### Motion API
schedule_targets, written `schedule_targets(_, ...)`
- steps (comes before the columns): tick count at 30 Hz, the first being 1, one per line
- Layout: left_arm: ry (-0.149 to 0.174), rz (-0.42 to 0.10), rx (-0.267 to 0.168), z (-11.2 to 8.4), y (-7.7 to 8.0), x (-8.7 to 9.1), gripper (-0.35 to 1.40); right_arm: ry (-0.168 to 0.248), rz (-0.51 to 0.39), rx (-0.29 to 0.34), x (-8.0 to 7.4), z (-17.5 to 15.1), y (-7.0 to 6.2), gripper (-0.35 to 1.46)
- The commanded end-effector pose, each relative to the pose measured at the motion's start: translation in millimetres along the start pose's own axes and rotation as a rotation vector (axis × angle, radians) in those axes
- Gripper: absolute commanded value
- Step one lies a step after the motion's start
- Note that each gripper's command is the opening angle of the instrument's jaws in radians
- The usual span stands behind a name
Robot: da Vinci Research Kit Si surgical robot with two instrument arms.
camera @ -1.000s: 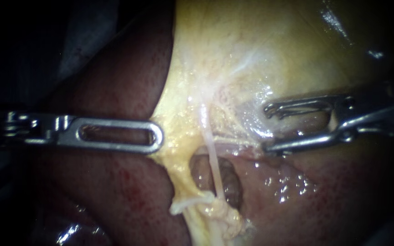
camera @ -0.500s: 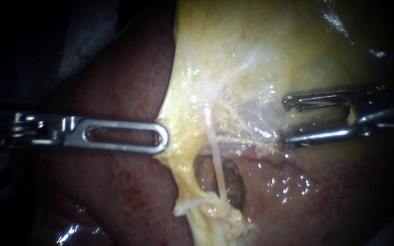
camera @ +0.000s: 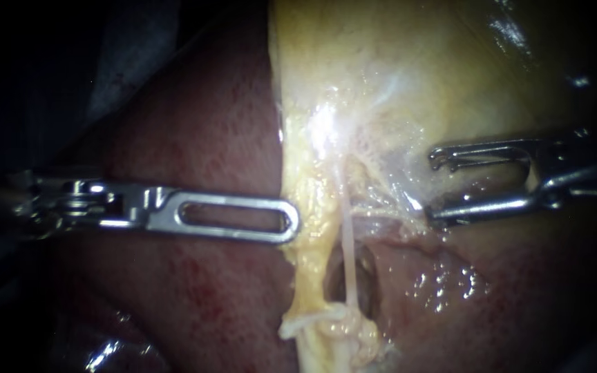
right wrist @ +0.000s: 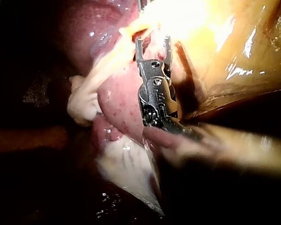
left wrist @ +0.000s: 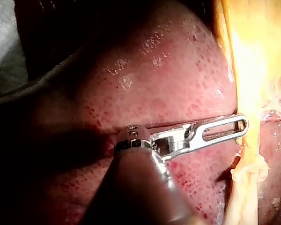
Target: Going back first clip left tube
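Observation:
My left instrument comes in level over the liver. Its slotted jaws lie together, shut on the left edge of a thick yellow strand below the gallbladder. Just right of that strand a thin pale tube runs downward to a knot of yellow tissue. My right instrument stands to the right of the tube with its jaws open and apart from it. The left wrist view shows the slotted jaws reaching the yellow strand. In the right wrist view the open jaws point at bright yellow tissue.
Wet red liver surface lies under my right instrument. A dark opening sits behind the thin tube. Pale cloth lies beyond the liver in the left wrist view.
My left instrument has moved to the right, carrying the yellow strand with it, so the strand now hangs straighter. My right instrument drew back to the right, then held still.

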Motion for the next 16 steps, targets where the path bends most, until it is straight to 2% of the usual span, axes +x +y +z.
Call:
schedule_targets(1,0.003,0.001,-0.002,0.0,0.2,0.0,-0.35,0.001,0.000,0.000,0.0,0.0,0.0,0.41)
schedule_targets(16,0.005,0.000,0.000,-0.2,0.5,-0.2,-0.35,0.001,-0.002,0.000,-0.3,-0.2,-0.2,0.41)
